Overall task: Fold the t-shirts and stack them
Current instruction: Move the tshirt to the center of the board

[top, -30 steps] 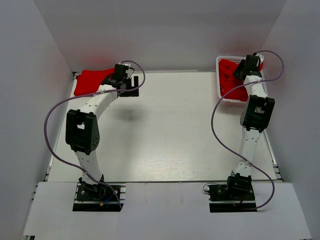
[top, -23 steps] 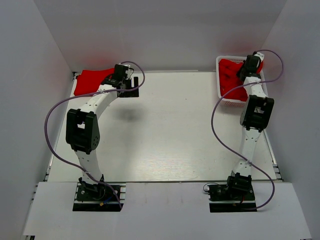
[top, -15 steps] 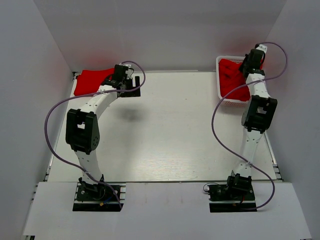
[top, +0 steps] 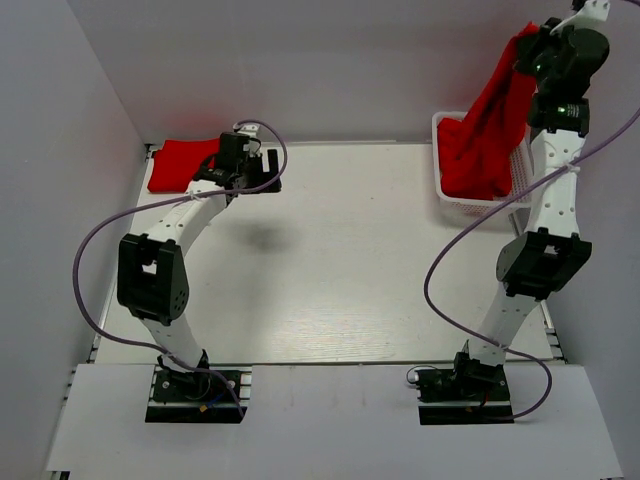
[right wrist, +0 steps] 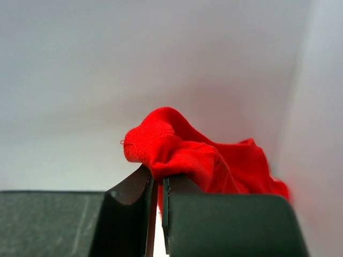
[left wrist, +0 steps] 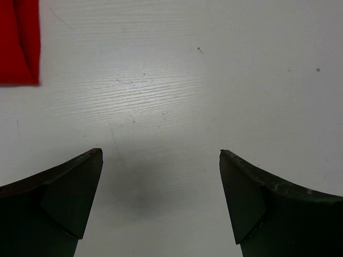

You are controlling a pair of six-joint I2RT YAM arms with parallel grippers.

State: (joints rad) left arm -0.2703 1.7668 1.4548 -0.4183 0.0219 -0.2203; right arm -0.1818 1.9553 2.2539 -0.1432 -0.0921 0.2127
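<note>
Above the far right corner of the table [top: 340, 270], one hanging t-shirt [top: 497, 115], bright red, stretched down in a long drape from the right gripper [top: 545, 40]. Upper end bunched and clamped between the two dark fingers [right wrist: 128, 198] of that gripper, closed tight on the cloth. In the right wrist view, a rounded lump of fabric standing out above the fingertips. Lower end down inside the white basket [top: 478, 206], as a red heap there; not possible to tell whether more shirts under it. Basket at the far right edge of the table, close to the right wall. Right arm raised high and nearly straight, gripper well above the basket, in front of the pale back wall.

At the far left corner, one folded t-shirt [top: 178, 165], same red, flat on the table. Just beside it, on its right side, the left gripper [top: 262, 175], wide open and holding nothing, low over the bare table with a soft shadow beneath. In the left wrist view, only a straight corner of the folded t-shirt at the upper left, apart from both fingers. Between the two arms, wide pale table surface with fine wood grain. Purple cable along each arm.
</note>
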